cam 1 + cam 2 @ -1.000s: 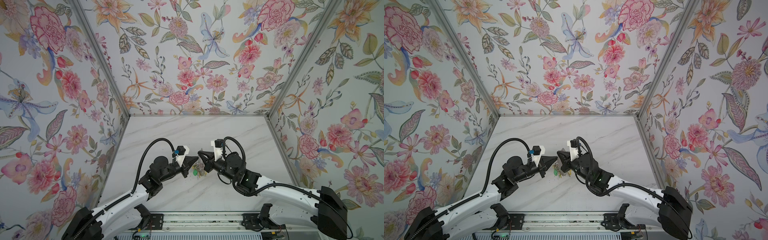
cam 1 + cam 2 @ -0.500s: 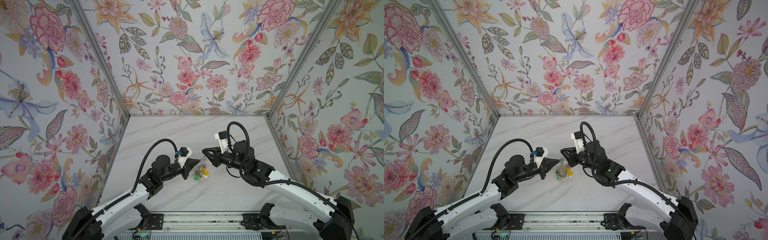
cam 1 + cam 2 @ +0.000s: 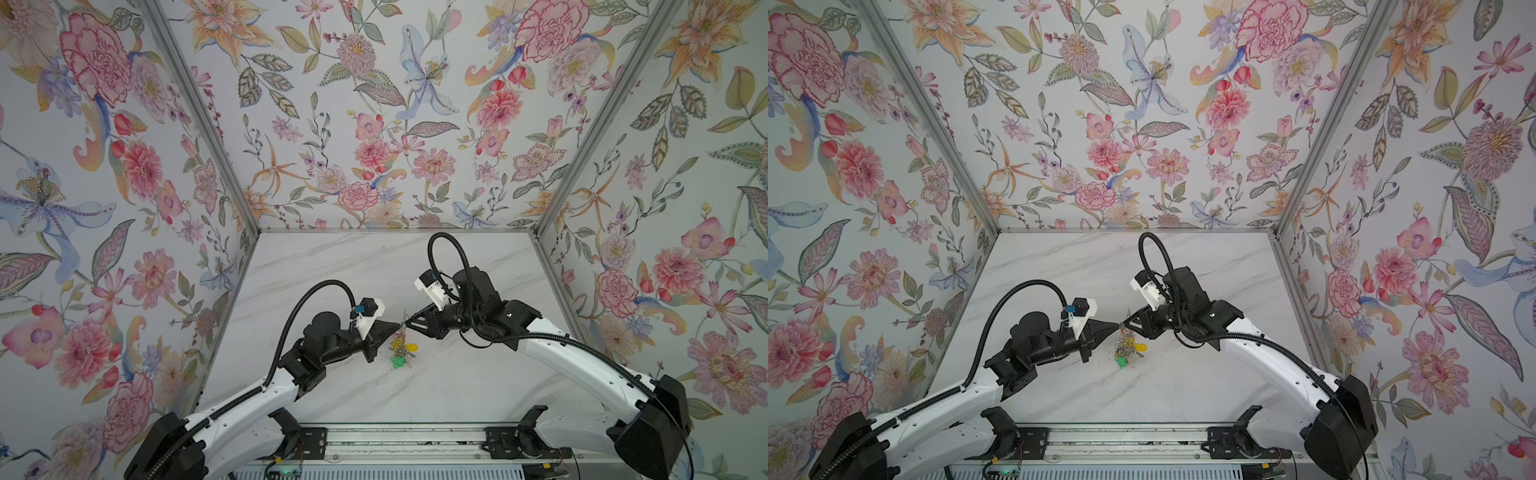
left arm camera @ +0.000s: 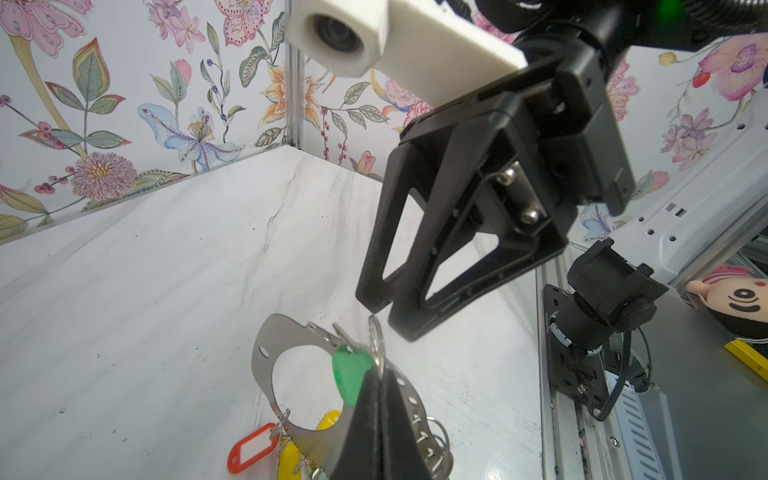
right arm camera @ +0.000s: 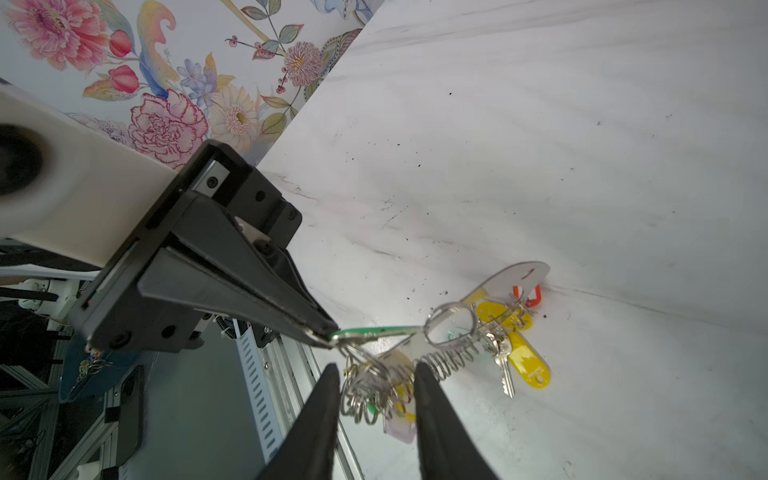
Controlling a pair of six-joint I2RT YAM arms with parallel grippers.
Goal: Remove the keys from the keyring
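The left claw [image 5: 326, 332], its slim black tapered fingers pressed together, is clenched on a green oval plastic tag [image 4: 351, 374] and its little wire ring [image 4: 377, 349]. From that grip the large flat grey metal keyring [image 4: 266, 353] slants down towards the scuffed white marbled desk [image 5: 540, 145] at mid-desk, trailing small silvery keys [image 5: 505, 365] with glossy yellow tags [image 5: 525, 359]. The right claw [image 5: 374, 372] reaches in high, slanting down from the opposite side, tips just beside the left's, jaws parted and released.
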